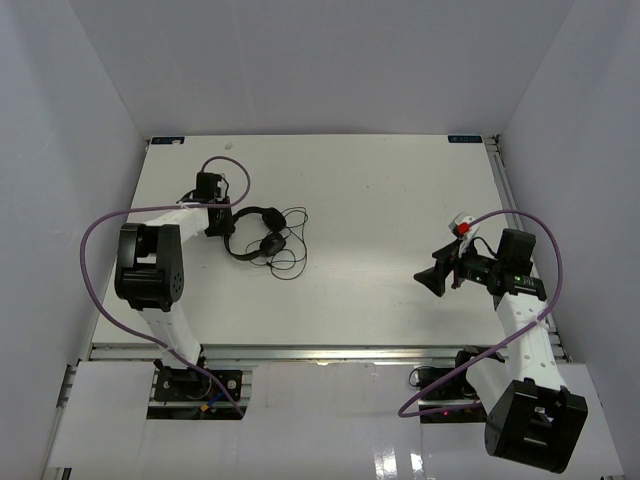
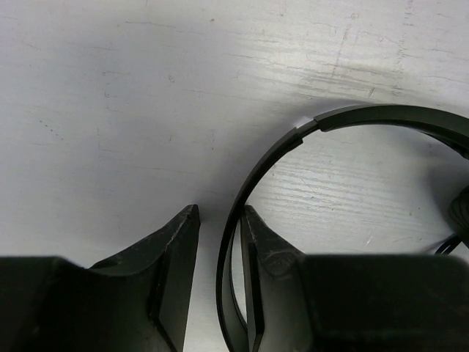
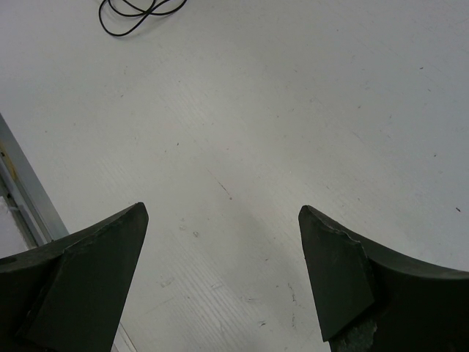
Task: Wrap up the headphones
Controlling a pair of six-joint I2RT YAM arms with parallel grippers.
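Black over-ear headphones (image 1: 270, 244) lie flat on the white surface (image 1: 400, 200), in its left half and a little toward the far side. The thin headband (image 2: 381, 114) curves in an open arch bulging to the left. Two round padded earcups (image 1: 272, 216) sit at its right ends, one farther and one nearer. The long thin black cord (image 1: 297, 232) lies unwrapped in loose, tangled loops just right of the earcups.

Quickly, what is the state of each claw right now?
Left claw: open; the headband sits in the gap, not clamped.
Right claw: open wide, holding nothing.
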